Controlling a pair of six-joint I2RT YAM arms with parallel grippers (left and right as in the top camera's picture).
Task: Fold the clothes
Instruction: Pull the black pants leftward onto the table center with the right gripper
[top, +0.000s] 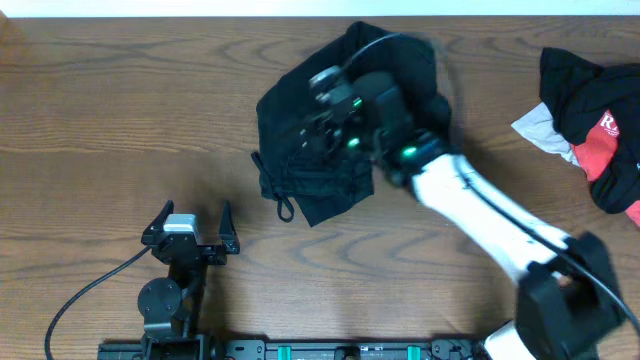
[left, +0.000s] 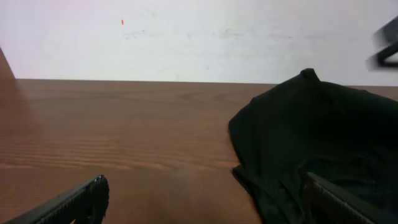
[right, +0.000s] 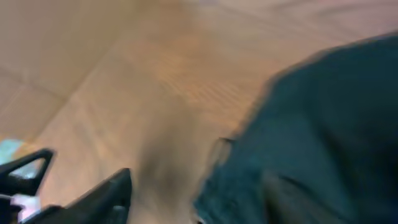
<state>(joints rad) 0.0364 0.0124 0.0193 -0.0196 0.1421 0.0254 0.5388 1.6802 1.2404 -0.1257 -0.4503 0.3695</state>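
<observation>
The right wrist view is smeared with motion blur. Only one dark finger (right: 106, 196) shows clearly at the lower left, and the other cannot be picked out against the cloth. In the overhead view the right gripper (top: 318, 125) is blurred too and covers the middle of the crumpled black fabric garment (top: 300, 180), so I cannot tell whether its jaws are apart or closed, or whether they touch the cloth. The folds under the white right arm are hidden.

The garment lies bunched on the brown wood-grain table (top: 120, 110), in the far middle of it. A short black cord loop (top: 285, 208) trails from its near edge. The right gripper sits directly over the heap.

The left gripper (top: 192, 222) rests near the front left of the table, with its jaws spread wide and nothing between them. It lies well apart from the garment, which is ahead of it and to its right. In the left wrist view the garment (left: 311, 143) fills the right side in front of the plain white wall (left: 199, 37), and its lower part is cut off by the frame.

A heap of black, red and pale grey clothing (top: 590, 120) lies at the table's right edge, partly out of frame.
</observation>
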